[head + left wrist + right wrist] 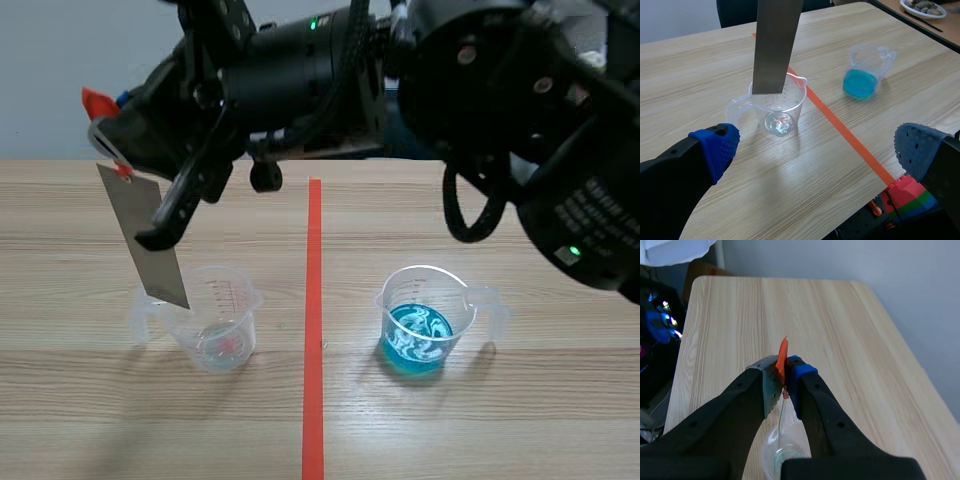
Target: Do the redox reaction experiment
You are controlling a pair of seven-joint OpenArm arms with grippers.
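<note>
Right end effector (782,376): clenched on the orange tag of the metal strip (150,240), the strip hanging below.
Left end effector (815,150): released, pads wide apart, grasping nothing, raised off the counter (80,420) on the near side of the clear beaker (215,325).
Metal strip: hung tilted over the clear beaker, lower edge about at the rim. Whether it dipped inside could not be told.
Clear beaker: stood left of the tape line (313,350), with only a little liquid at its bottom.
Blue beaker (425,320): stood right of the tape line, well apart from the clear one, with blue solution low in it.
Step in hand: probably dipping the strip into the clear beaker or lifting it out.
Doing it well: lift the strip clear of the rim before going sideways, hold it plumb, centre it over the mouth, then lower it slowly without knocking the wall.
Edges: both rims were thin and the beakers light, so a scrape could tip one.
Open room: bare counter lay between the beakers, and the raised arms crowded the space above them.
</note>
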